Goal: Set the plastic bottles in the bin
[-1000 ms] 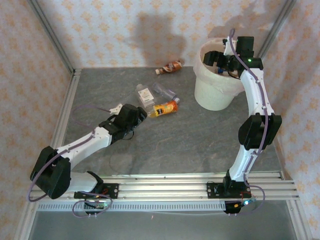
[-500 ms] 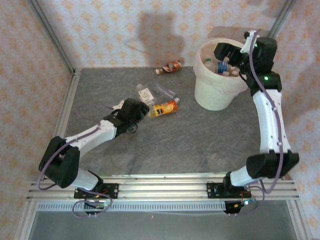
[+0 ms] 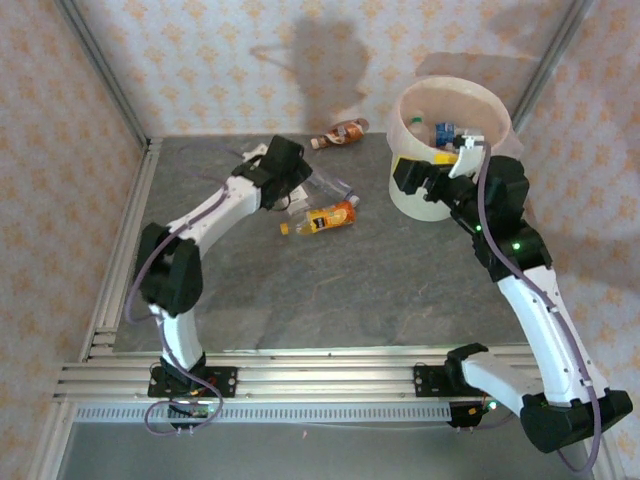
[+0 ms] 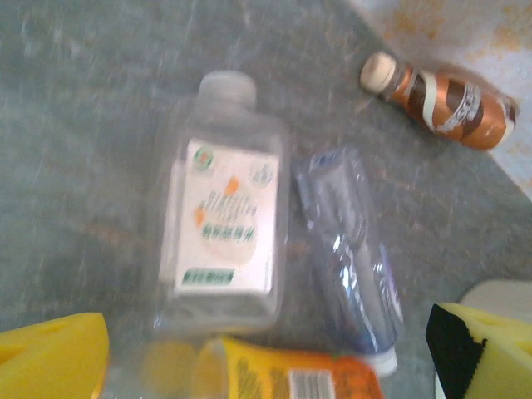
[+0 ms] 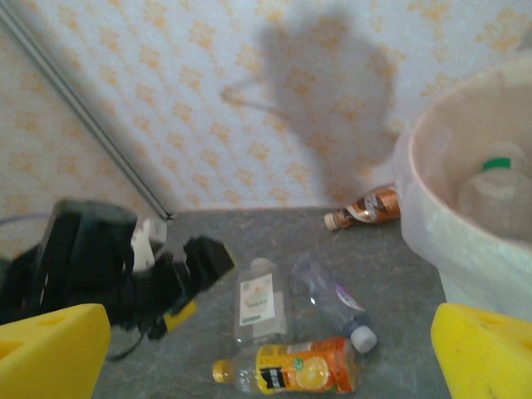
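Sitting between drops, by the look of it, and lining up the next pick on the left side of the counter (image 3: 330, 300) while parking the right fingers (image 5: 50, 349) wide apart and holding nothing, just near-left of the bin (image 5: 474, 258), facing the loose bottles. Spreading the left fingers (image 4: 50, 357) wide as well, gripping nothing, and hanging them over the clear white-labelled bottle (image 4: 224, 233), lying flat, cap end toward the far wall. Counting four bottles out on the counter: that clear one, the blue-labelled bottle (image 4: 349, 258) lying just right of it and almost touching, the orange-labelled bottle (image 3: 322, 218) lying crosswise just near of both, and the brown bottle (image 3: 340, 133) well apart by the far wall. Noting several more already lying inside the bin, far right on the counter, among them a green-capped bottle (image 5: 499, 187). Judging the task as well along but not finished. Calling next for lowering the left fingers straight onto the clear bottle, straddling its width rather than its length, and closing without nudging the blue-labelled neighbour or clipping the orange one at the near side; then lifting and carrying right to the bin's rim. Expecting a thin, light bottle — likely squashing or skidding under a hard pinch, so favouring a centred, gentle closing.
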Motion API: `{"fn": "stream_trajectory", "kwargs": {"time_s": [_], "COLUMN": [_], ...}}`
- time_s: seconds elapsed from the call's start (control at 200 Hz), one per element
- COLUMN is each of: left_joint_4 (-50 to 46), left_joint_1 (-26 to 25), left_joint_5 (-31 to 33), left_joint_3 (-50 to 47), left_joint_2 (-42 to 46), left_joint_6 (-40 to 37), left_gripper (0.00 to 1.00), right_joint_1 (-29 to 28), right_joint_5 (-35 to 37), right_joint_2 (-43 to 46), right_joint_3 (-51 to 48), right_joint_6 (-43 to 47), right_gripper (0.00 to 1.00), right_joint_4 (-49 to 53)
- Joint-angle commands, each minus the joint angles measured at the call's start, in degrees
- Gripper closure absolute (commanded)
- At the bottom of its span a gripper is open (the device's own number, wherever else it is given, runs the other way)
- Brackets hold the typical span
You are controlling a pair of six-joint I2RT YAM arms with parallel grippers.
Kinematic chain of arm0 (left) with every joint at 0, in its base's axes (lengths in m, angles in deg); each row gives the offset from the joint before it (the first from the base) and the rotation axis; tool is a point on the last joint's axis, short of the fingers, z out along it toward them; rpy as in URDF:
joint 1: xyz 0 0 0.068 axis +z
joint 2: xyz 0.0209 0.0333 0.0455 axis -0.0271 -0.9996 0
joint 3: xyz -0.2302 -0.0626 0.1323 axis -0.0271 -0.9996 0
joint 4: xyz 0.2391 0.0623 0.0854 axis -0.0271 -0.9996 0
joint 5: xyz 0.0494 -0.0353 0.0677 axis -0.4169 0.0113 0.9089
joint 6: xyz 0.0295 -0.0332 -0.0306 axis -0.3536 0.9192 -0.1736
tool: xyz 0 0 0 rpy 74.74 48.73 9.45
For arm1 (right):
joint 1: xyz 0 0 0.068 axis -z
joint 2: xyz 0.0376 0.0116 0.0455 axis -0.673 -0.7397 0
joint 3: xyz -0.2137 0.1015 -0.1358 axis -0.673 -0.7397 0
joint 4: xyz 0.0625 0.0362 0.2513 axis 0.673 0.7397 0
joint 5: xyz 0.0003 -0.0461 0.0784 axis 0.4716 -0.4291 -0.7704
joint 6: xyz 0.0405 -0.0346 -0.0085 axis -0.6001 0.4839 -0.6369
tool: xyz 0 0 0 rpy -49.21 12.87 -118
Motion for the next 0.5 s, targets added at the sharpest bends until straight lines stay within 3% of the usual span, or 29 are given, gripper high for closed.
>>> {"fn": "stream_trajectory", "kwargs": {"time_s": [0.0,0.23,0.495], "left_joint_4": [-18.27,-26.58,-29.85], "left_joint_1": [0.08,0.36,2.42], "left_joint_5": [9.24,12.51,9.42], "left_joint_3": [9.33,27.00,39.61], "left_joint_2": [-7.09,-19.32,-30.04], "left_joint_6": [-7.52,-8.84,-9.57], "left_gripper": [0.00,0.00,0.00], "right_joint_1": [-0.21,-0.22,-0.21], "right_joint_5": [2.75,3.33,4.15], "right_joint_2": [2.62,4.25,5.01], "right_joint_3": [-2.10,-1.97,-2.36], "right_joint_6": [-1.43,3.35,5.34], "right_gripper": [0.01,0.01,0.01], "right_joint_4": [-1.78,4.39,6.41]}}
